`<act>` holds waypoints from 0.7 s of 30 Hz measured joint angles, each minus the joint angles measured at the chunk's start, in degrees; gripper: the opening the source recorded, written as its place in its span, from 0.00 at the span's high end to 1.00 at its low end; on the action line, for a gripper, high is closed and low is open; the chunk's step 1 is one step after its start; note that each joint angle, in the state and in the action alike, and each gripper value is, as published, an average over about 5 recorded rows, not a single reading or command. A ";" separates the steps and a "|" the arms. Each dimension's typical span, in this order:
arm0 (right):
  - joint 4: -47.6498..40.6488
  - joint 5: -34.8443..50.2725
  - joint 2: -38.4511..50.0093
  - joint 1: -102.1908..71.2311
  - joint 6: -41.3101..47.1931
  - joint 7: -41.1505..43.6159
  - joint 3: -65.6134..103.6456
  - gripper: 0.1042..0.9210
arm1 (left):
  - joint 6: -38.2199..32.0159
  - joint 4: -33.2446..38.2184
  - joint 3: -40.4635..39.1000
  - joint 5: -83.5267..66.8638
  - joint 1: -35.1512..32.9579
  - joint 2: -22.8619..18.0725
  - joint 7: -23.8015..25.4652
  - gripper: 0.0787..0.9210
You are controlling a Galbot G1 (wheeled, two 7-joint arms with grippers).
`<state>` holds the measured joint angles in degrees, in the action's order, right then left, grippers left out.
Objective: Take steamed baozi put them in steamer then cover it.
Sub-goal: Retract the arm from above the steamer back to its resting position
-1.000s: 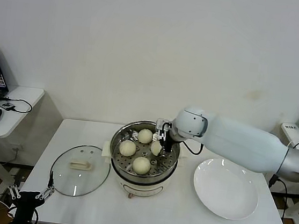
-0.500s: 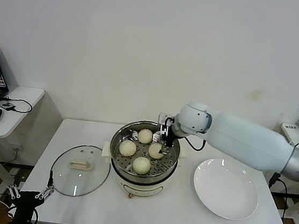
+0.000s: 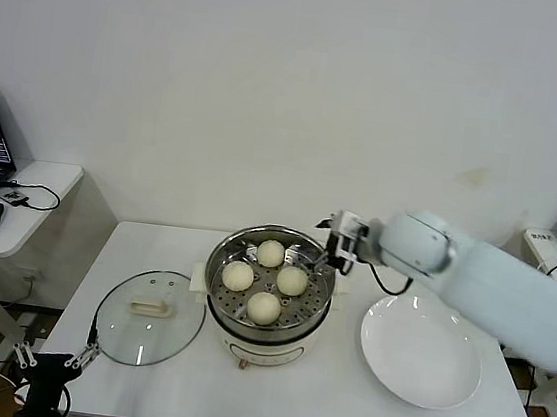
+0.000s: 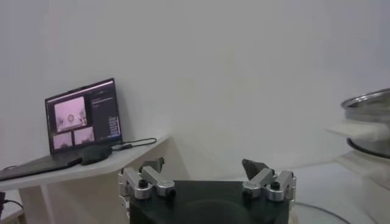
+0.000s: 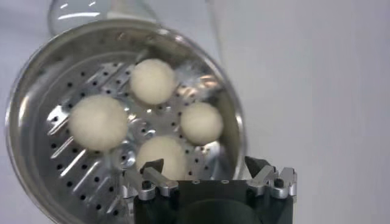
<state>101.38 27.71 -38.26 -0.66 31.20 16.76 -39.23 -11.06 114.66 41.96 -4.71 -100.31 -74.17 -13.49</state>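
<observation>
We are holding our right gripper (image 3: 341,238) above the far right rim of the steamer (image 3: 220,262), its two fingers (image 5: 152,168) spread wide and gripping nothing. From that arm's wrist camera we are looking down between the parted fingertips onto the perforated tray, where all four steamed baozi (image 5: 97,122) are sitting apart from the gripper.

In the head view, the buns are lying in a loose diamond inside the steel pot: one toward the far side (image 3: 271,253), one on the left (image 3: 238,275), one on the right (image 3: 292,281) and one nearest us (image 3: 264,308). The steamer itself is standing at about the middle of the white desk (image 3: 318,394), slightly toward its far edge, and it is standing uncovered.

The cover (image 3: 152,305) is lying flat on the desk just left of the steamer, handle upward, near the front left corner. A white plate (image 3: 421,352) is resting on the right half of the desk, beside the steamer and under our right forearm.

Our left gripper (image 3: 55,362) is waiting low beyond the desk's front left corner, jaws likewise fully apart and holding nothing. Its wrist camera is showing a laptop (image 4: 82,115) on a side table (image 3: 28,202) to the left.
</observation>
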 measured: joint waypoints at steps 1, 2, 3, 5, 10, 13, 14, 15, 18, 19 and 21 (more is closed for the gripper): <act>0.53 -0.40 0.54 -3.46 -1.72 -1.81 2.94 0.12 | 0.34 -0.05 0.04 0.22 0.11 0.02 -0.29 0.12; 1.02 -0.92 0.88 -7.00 -3.48 -3.44 6.01 0.12 | 0.65 -0.13 0.07 0.46 0.22 0.05 -0.56 0.12; 1.46 -1.57 1.05 -10.75 -5.35 -4.96 9.33 0.12 | 0.92 -0.22 0.08 0.73 0.32 0.08 -0.81 0.12; 2.19 -3.13 0.76 -18.33 -9.24 -7.48 16.27 0.12 | 1.27 -0.49 0.02 1.37 0.51 0.20 -1.34 0.12; 3.93 -7.18 -2.97 -36.85 -19.18 -10.80 34.07 0.12 | 1.43 -1.48 0.07 3.87 1.20 0.30 -2.45 0.12; 4.96 -8.95 -6.86 -46.81 -24.21 -11.17 44.15 0.12 | 1.36 -2.34 0.32 6.48 1.79 0.25 -2.99 0.12; 5.29 -9.48 -8.35 -49.86 -25.63 -11.13 47.29 0.12 | 1.39 -2.67 0.40 7.61 2.01 0.29 -3.10 0.12; 5.62 -10.03 -9.92 -52.84 -26.97 -11.05 50.35 0.12 | 1.47 -3.01 0.46 8.92 2.25 0.39 -3.18 0.12; 6.59 -11.69 -14.54 -60.74 -30.37 -10.65 58.50 0.12 | 1.80 -3.97 0.74 13.90 3.05 0.95 -3.28 0.12; 6.97 -12.24 -16.03 -63.08 -31.34 -10.52 60.90 0.12 | 1.90 -4.33 0.88 15.98 3.36 1.22 -3.27 0.12; 7.70 -13.32 -18.83 -67.26 -33.10 -10.35 65.24 0.12 | 1.98 -5.16 1.22 20.66 4.05 1.92 -3.13 0.12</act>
<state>109.08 14.39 -57.10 -67.93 -1.90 6.41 26.01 -9.08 109.49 43.19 15.95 -96.26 -72.25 -16.61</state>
